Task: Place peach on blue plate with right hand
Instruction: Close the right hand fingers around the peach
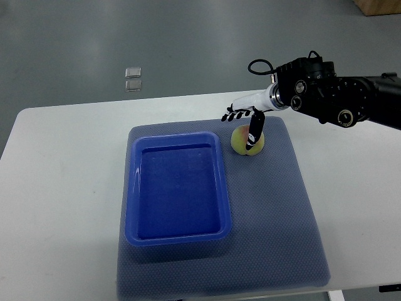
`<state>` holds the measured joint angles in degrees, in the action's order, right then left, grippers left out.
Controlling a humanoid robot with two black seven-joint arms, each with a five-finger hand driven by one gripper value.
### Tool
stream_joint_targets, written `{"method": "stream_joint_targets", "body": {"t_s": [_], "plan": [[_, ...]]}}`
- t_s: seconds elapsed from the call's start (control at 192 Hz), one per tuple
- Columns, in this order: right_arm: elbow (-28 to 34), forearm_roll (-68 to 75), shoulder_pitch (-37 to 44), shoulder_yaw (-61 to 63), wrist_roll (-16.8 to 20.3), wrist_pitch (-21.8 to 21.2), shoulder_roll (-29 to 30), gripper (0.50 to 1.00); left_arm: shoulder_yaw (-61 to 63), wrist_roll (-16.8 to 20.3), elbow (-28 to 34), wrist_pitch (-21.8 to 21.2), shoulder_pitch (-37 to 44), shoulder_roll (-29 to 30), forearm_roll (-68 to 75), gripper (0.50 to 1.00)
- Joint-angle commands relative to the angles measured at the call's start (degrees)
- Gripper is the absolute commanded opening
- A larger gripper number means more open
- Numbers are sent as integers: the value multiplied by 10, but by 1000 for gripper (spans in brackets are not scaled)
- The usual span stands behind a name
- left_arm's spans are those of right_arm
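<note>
The right hand [245, 123] is seen reaching in from the right edge, its dark forearm stretched over the far side of the counter [56, 163]. It is poised directly over the peach [241, 142], which rests on the blue-grey mat [282, 213] just beside the far right corner of the blue plate [133, 188] (really a shallow rectangular tray, and nothing is held in it). The fingers [232, 115] are spread outward and left uncurled, while one dark digit, probably the thumb, is hung down across the front of the fruit and appears to be touching it. No closed grip is shown, so the hand is judged to be released and holding nothing; the peach is not lifted from the mat.

The step in hand is taken to be the approach and the setting of the grasp, with the carrying and placing not yet done. For the next move, the fingers would need to be lowered around the peach and closed on both sides of it, firmly enough that the round fruit is not rolled away toward the mat's edge. After that, only a short lift and a sideways carry over the plate's raised rim would be called for. The left arm is not seen.
</note>
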<state>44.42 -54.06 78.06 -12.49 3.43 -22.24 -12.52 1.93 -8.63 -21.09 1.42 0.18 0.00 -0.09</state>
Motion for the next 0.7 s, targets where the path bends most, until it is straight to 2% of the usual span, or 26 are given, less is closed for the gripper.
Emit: {"method": "stream_joint_targets", "body": {"t_s": [0.0, 0.255, 0.369, 0.556, 0.562, 0.603, 0.66, 0.666, 0.697], "plan": [[-6, -2, -7, -3, 0, 14, 4, 928, 1, -1, 1, -1, 1, 0, 0, 1000], [-20, -4, -27, -7, -1, 27, 12, 924, 1, -1, 2, -1, 1, 0, 0, 1000], [-22, -4, -41, -6, -2, 44, 13, 874, 1, -1, 1, -1, 1, 0, 0, 1000], [-24, -5, -48, -6, -3, 51, 13, 866, 1, -1, 1, -1, 1, 0, 0, 1000], [-24, -5, -48, -7, -4, 51, 13, 848, 1, -1, 1, -1, 1, 0, 0, 1000], [-24, -5, -48, -7, -4, 51, 13, 815, 1, -1, 0, -1, 1, 0, 0, 1000], [-24, -5, -48, -7, -4, 51, 13, 815, 1, -1, 0, -1, 1, 0, 0, 1000], [-24, -5, -49, -7, -5, 51, 13, 777, 1, -1, 1, -1, 1, 0, 0, 1000], [-24, -5, -50, -7, -5, 52, 13, 746, 1, -1, 1, -1, 1, 0, 0, 1000]]}}
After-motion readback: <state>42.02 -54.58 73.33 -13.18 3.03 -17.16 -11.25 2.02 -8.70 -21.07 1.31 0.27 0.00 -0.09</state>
